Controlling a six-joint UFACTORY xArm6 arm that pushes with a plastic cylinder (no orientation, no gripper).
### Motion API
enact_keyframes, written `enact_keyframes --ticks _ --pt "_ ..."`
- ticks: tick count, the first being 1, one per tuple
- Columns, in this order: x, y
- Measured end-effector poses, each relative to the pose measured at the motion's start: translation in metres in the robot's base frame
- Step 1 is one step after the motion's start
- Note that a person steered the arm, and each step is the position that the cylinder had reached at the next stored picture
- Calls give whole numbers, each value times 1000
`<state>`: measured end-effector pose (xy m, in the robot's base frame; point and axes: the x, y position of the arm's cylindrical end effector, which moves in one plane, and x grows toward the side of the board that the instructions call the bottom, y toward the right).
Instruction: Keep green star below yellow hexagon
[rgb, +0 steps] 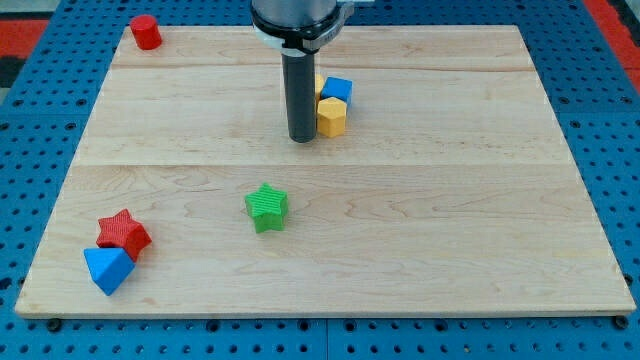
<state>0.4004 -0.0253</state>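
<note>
Nearest the view's bottom: blue block (108, 269), wedge-like in shape, at the lower left corner of the table (450, 220). Touching it on its upper right side: red star (124, 233). Both well apart from every other block.

Toward the centre, slightly left and below the middle: green star (266, 207), flat on the wood, isolated, nothing touching it. Position relative to the yellow hexagon (332, 117): lower in the view and somewhat to the view's left, with a clear band of bare wood between the two.

Above centre: yellow hexagon, just beside the rod on the view's right. Directly above it and touching or nearly touching: blue cube (337, 90). A further sliver of yellow visible behind the rod, at the blue cube's left; shape not determinable.

End effector: straight dark rod descending from the view's top, no jaws present, so no open or closed state applicable. My tip (302, 139) on the table surface, immediately left of the yellow hexagon; contact between the two not determinable. Well above the green star in the view.

Far upper left corner: red cylinder (146, 32), upright, close to the table edge, well apart from all else.

Surrounding the table: blue perforated base (600, 120).
</note>
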Motion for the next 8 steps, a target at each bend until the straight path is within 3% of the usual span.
enact_keyframes --ticks 3,4,5,7,8 --pt "-9 -6" --pt "4 -60" --pt "37 -100" --pt "146 -101" --pt "148 -68"
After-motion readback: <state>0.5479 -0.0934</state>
